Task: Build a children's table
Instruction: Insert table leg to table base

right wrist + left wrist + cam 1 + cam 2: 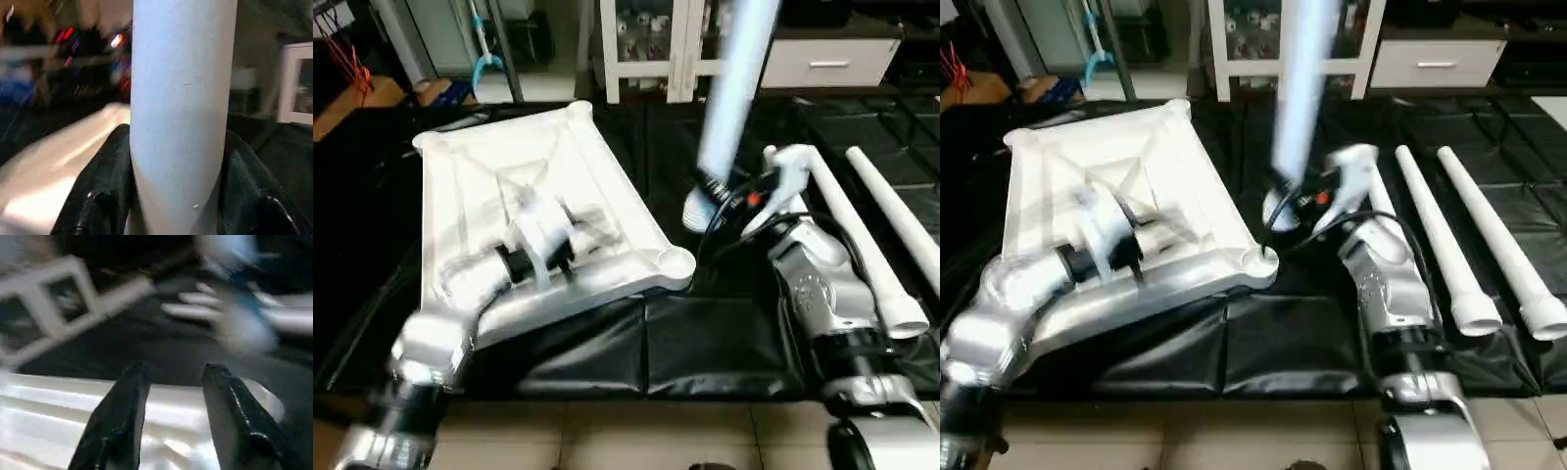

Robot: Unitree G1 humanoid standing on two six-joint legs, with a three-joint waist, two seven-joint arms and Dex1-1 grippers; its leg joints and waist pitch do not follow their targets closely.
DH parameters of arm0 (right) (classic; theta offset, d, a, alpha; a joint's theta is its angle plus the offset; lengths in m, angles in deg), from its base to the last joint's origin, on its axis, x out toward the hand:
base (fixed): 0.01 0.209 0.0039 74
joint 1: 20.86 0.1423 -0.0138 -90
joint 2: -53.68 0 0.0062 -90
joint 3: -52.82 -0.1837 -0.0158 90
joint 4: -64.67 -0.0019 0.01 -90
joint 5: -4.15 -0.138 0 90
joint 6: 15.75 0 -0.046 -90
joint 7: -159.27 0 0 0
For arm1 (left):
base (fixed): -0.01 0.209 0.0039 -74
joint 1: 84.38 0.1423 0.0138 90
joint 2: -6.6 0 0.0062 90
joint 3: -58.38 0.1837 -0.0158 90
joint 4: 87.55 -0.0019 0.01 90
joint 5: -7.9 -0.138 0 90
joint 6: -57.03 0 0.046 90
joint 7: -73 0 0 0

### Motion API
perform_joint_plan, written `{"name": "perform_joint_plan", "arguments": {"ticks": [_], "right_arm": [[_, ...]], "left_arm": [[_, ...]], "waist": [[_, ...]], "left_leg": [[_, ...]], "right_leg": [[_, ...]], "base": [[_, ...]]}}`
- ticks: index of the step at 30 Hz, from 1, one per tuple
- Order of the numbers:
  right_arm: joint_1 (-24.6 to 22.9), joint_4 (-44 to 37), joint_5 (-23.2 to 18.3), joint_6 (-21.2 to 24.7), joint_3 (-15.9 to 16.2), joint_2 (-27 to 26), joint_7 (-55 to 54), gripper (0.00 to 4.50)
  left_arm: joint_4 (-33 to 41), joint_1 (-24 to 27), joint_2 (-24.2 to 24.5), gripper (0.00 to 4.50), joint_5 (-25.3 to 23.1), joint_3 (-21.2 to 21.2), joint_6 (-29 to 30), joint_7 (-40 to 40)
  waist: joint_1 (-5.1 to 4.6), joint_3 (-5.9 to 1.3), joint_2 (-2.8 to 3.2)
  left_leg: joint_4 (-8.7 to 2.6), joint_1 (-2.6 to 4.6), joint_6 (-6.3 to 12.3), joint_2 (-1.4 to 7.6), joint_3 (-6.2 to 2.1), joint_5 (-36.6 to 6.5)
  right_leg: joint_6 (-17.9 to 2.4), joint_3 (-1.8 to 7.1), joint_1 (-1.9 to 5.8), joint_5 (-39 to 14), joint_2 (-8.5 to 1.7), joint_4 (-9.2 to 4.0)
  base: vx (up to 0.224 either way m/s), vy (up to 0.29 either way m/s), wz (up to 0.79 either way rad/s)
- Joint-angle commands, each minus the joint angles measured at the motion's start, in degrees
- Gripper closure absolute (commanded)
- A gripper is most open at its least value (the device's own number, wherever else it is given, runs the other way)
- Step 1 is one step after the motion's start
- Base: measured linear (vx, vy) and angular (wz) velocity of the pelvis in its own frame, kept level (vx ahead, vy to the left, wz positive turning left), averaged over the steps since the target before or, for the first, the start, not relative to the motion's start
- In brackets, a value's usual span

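The children's table is in parts on a black mat. Its white square tabletop (pixel 480 176) lies with the ribbed underside up, a round corner socket (pixel 676 262) pointing to the right. My left arm reaches over it, and my left gripper (pixel 173 369) hovers open above the ribs with nothing between its fingers. My right gripper (pixel 713 191) is shut on a white tapered leg (pixel 736 88) that stands upright just right of the tabletop, its lower end near the mat. In the right wrist view the black fingers (pixel 105 186) press on both sides of this leg (pixel 181 73).
Three more white legs (pixel 842 225) (pixel 901 211) lie side by side on the black mat (pixel 705 343) to the right. A white glass-door cabinet (pixel 656 44) and a white drawer unit (pixel 827 61) stand at the back. Tiled floor borders the mat's front edge.
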Motion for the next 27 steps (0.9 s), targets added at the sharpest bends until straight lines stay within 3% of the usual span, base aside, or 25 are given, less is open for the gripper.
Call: {"name": "perform_joint_plan", "arguments": {"ticks": [1,3,6,11,14,17,20,22,23,27], "right_arm": [[0.01,-3.46,4.06,1.15,4.32,0.29,0.86,2.63],[0.72,-4.08,7.34,1.71,6.47,0.06,-1.19,2.63],[1.78,-3.47,11.53,1.75,8.86,0.08,-3.71,2.63],[1.95,-2.78,16.65,1.92,11.64,0.77,-6.08,2.63],[2.04,-2.04,18.21,1.98,11.83,1.11,-7.44,2.63],[2.19,-1.12,18.86,2.38,11.32,1.1,-8.91,2.63],[2.44,-0.69,19.6,2.56,11.13,0.93,-9.88,2.63],[2.58,-0.57,19.68,2.57,11.13,0.86,-10.04,2.63],[2.73,-0.5,19.66,2.5,11.05,0.78,-10.17,2.63],[3.19,-0.68,18.16,2.48,9.51,0.04,-10.51,2.63]], "left_arm": [[-3.17,-4.74,-1.11,2.22,-1.45,-4.13,5.92,8.87],[-4.12,-9.47,-3.1,2.16,-1.36,-6.77,11.32,15.68],[-2.68,-14.18,-5.93,2.16,1.15,-7.91,14.89,18.93],[3.4,-20.73,-10.03,2.16,3.72,-4.57,18.94,17.25],[7.26,-22.06,-11.36,2.16,5.99,-3.45,21.04,15.9],[12.28,-23.54,-12.58,2.16,9.31,-1.77,23.46,14.3],[15.21,-24.03,-13.39,2.16,11.05,-0.77,25.38,12.82],[15.98,-24.08,-13.58,2.16,11.49,-0.55,25.96,12.34],[16.33,-24.03,-13.69,2.16,11.74,-0.54,26.09,12.16],[14.83,-23.11,-12.6,2.16,9.23,-1.29,25.59,13.53]], "waist": [[0.08,-4.34,-0.36],[0.23,-4.4,-0.32],[0.41,-4.46,-0.67],[1.26,-4.76,-0.56],[1.75,-4.77,-0.75],[2.0,-4.8,-0.5],[1.97,-4.71,-0.71],[1.81,-4.49,-0.74],[1.64,-4.25,-0.67],[1.25,-4.3,-0.58]], "left_leg": [[-3.72,0.2,4.93,1.23,0.12,-4.98],[-3.56,0.24,4.21,1.16,-0.11,-5.11],[-3.45,0.03,3.91,1.07,-0.1,-3.78],[-2.87,-0.12,6.42,1.1,-0.17,-0.24],[-2.76,-0.24,7.01,1.16,-0.15,0.83],[-2.62,-0.16,7.51,1.26,-0.16,0.48],[-2.34,-0.75,7.81,1.08,-0.2,0.77],[-2.43,-0.73,7.28,1.07,-0.1,-2.23],[-2.71,-0.7,5.96,1.03,-0.17,-5.21],[-2.89,-0.47,4.07,1.1,-0.22,-7.48]], "right_leg": [[-13.24,1.16,3.85,-4.39,-1.41,-2.61],[-12.92,1.13,3.94,-5.53,-1.6,-2.67],[-13.23,1.21,4.07,-5.0,-1.65,-2.54],[-14.43,1.14,4.0,-0.95,-1.7,-2.21],[-15.05,1.13,4.04,0.08,-1.74,-1.91],[-15.27,1.01,3.81,-0.77,-1.66,-1.99],[-15.49,0.97,3.92,-0.01,-1.62,-1.85],[-14.73,0.95,3.9,-3.49,-1.59,-2.19],[-13.33,0.88,3.89,-8.11,-1.52,-2.69],[-11.79,0.9,3.63,-10.45,-1.3,-3.0]], "base": [[0.0,0.0,0.0],[0.0,0.0,0.0],[0.0,0.0,0.0],[0.0,0.0,0.0],[0.0,0.0,0.0],[0.0,0.0,0.0],[0.0,0.0,0.0],[0.0,0.0,0.0],[0.0,0.0,0.0],[0.0,0.0,0.0]]}}
